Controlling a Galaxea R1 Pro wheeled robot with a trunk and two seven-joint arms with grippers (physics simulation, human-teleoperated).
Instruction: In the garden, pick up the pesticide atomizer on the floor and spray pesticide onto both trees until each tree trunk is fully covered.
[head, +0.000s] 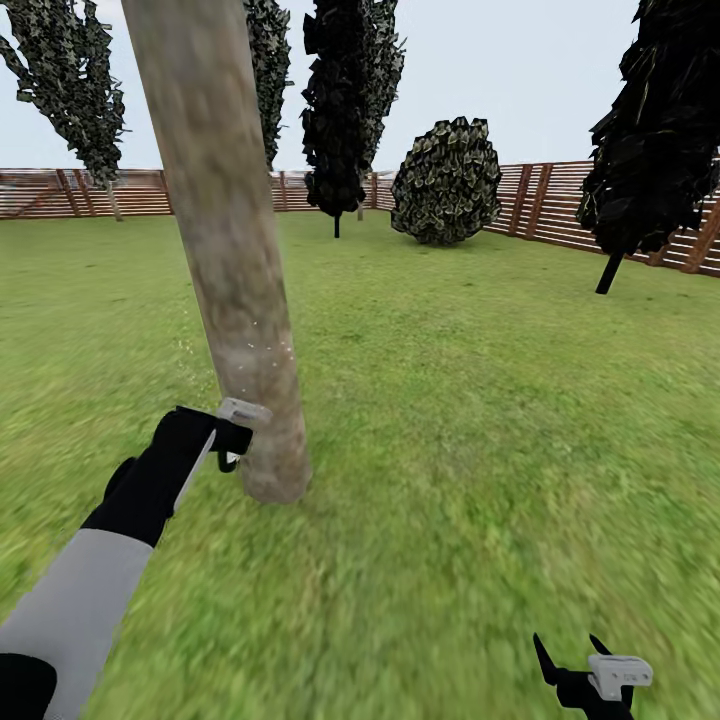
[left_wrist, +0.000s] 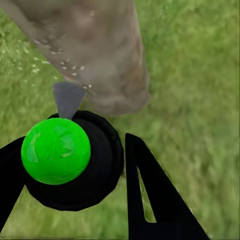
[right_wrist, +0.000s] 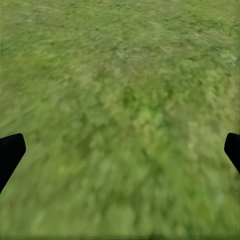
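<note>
A thick mottled grey-brown tree trunk (head: 225, 250) rises from the lawn just ahead, left of centre. My left gripper (head: 232, 438) is right next to its base, shut on the pesticide atomizer (left_wrist: 56, 150), a black round body with a bright green ball on top. The atomizer's grey nozzle (left_wrist: 67, 97) points at the trunk (left_wrist: 95, 50), where pale specks of spray show on the bark. My right gripper (head: 568, 645) hangs low at the near right over bare grass, open and holding nothing (right_wrist: 120, 155).
A brown slat fence (head: 540, 200) bounds the lawn at the back. Beyond stand a round bush (head: 447, 180), a dark tree (head: 335, 110), another tree (head: 650, 130) at the right and one (head: 75, 80) at the far left. Open grass lies to the right.
</note>
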